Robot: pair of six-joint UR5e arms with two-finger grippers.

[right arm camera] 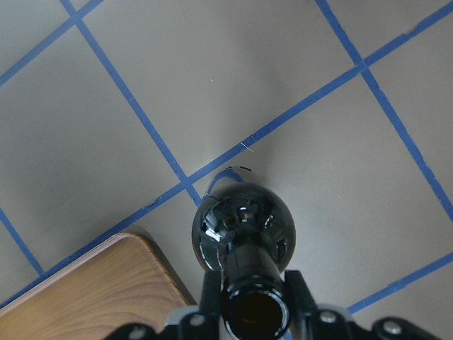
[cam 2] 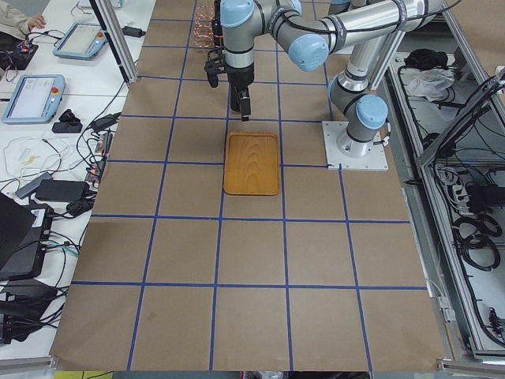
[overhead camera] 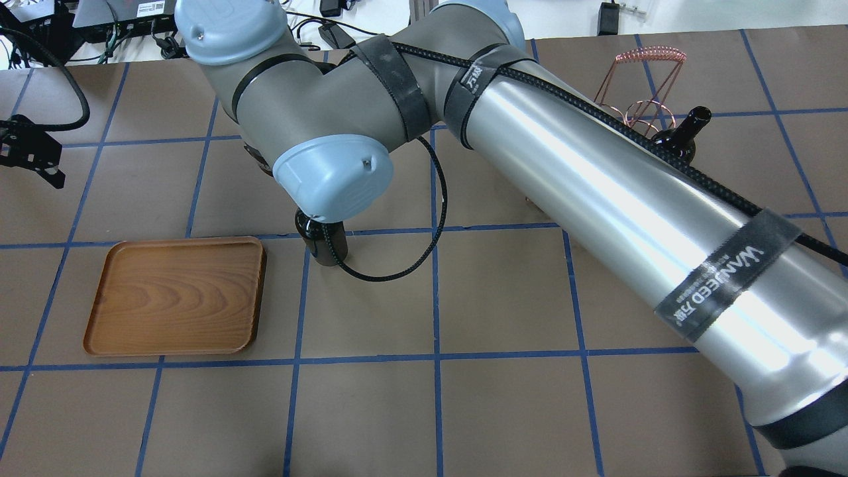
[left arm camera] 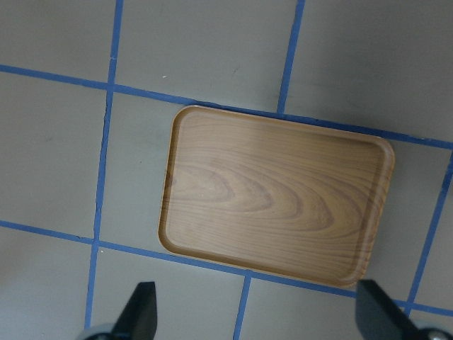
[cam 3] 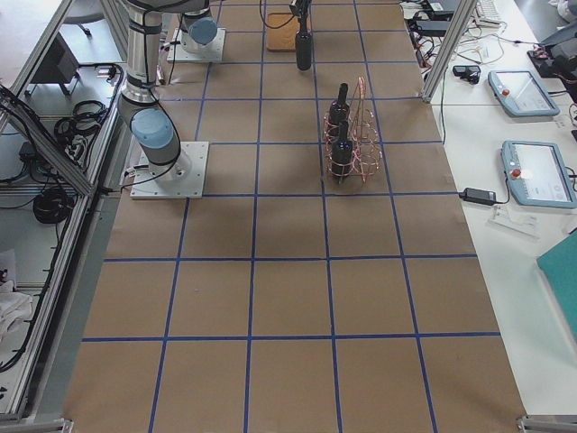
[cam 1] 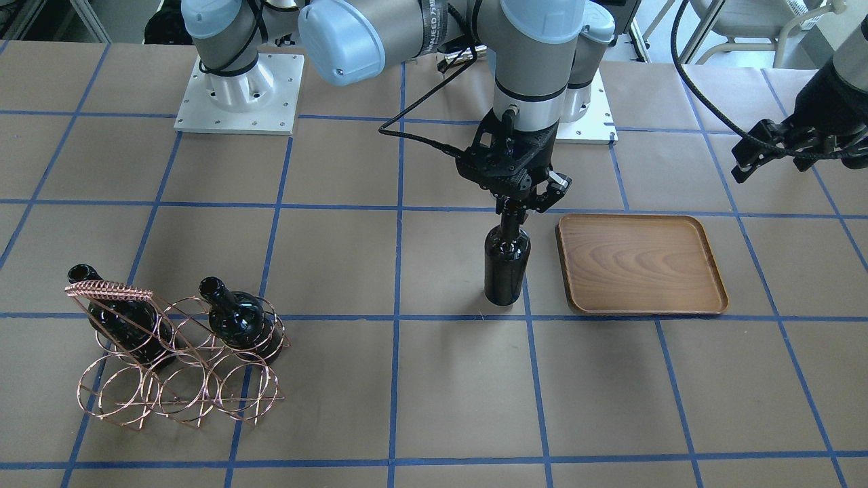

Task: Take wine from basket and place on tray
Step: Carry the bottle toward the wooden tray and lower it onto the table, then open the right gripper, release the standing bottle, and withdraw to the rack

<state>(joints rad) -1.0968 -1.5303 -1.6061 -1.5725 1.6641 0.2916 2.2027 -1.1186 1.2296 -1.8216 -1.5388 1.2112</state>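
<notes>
- The wine (cam 1: 507, 266) stands upright, long axis vertical, with its mouth up and its base down at the worktop (cam 1: 461, 400). Whether the base rests on the paper or sits just clear of it cannot be told.
- It is just beside the tray (cam 1: 641, 266), off the short edge that faces the basket, and outside the rim.
- The right hand (cam 1: 513, 211) is clamped on the neck from above. The right wrist view shows the fingers (right arm camera: 296, 294) pressed on either side of the neck, just under the lip.
- In the overhead view the right arm's wrist joint covers the neck and shoulder, so only the lower body of the bottle shows.
- The left hand (cam 1: 744, 166) hangs high over the tray, well apart from the bottle. In its wrist view the fingertips (left arm camera: 141, 312) are spread wide, with nothing between them.
- The basket (cam 1: 176, 369) sits well apart on the right arm's side, with two other bottles (cam 1: 237, 318) upright in its rings.
- From overhead the arm hides most of the basket; its coiled handle and one bottle neck show.
</notes>
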